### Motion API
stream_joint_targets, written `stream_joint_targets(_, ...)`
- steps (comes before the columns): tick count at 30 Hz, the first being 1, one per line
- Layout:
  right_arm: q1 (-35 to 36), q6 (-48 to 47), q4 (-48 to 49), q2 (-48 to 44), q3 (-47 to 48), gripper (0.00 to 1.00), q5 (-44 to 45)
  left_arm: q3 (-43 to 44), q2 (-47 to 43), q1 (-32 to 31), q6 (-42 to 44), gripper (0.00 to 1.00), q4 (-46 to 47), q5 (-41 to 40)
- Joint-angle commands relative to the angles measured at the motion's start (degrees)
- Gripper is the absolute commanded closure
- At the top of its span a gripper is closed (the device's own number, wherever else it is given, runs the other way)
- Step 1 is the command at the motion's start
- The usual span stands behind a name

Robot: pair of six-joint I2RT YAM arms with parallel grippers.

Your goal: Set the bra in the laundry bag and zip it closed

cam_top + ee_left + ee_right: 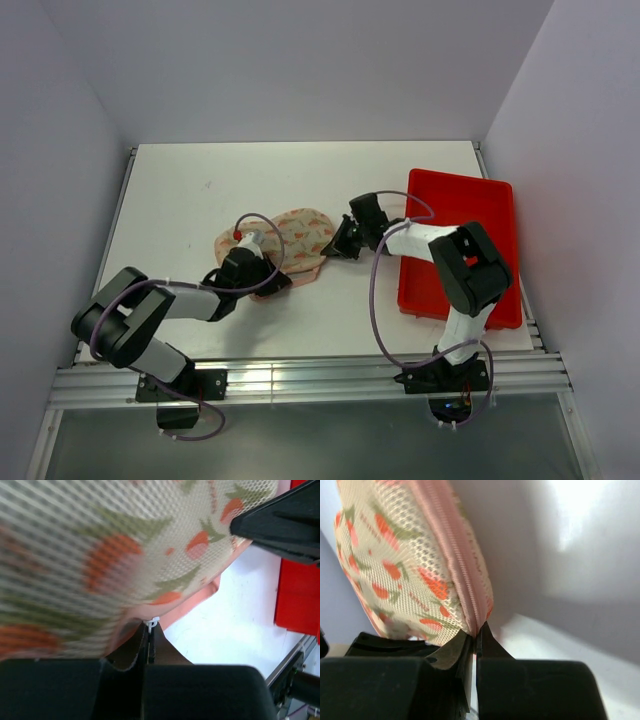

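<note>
The laundry bag (290,238) lies on the white desk (190,200) near its middle, folded so that one printed lobe faces up, with the red tray (465,200) well apart to its right. The left tool (270,284) reaches in from the near left and meets the bag's near edge, while the right tool (331,248) comes from the tray side and meets the bag's right end, so the pouch sits between the two. In the left wrist view the left tool (149,636) has its fingers pressed together with only a dark slit between them, pinching the pink edge of the laundry bag (100,555) just below a small white tab (151,623) (too small to tell what it is); the mesh with its orange-red print fills most of that view, blurred by closeness, and the right tool's black body (280,522) shows at the upper right above the red tray (300,600). In the right wrist view the right tool (476,641) is likewise narrowed to a slit, its tips nipping the lower end of the pink zipper rim (455,565) of the laundry bag (395,570), which stands up from the fingers with the rim's two sides lying together.
</note>
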Motion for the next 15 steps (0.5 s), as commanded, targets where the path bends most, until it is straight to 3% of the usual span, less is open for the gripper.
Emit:
stream_joint_targets(1,-2.9,-8.9,-6.0,2.0,7.6,1.00,5.2,-2.3,-3.7,1.6,-1.1,1.00,-3.5,-2.4)
stream_joint_targets(15,-7.1,-18.6,-23.0,16.1,37.2,1.00,10.5,-8.5,-16.9,3.1,-3.9,1.00,-10.2,-7.5)
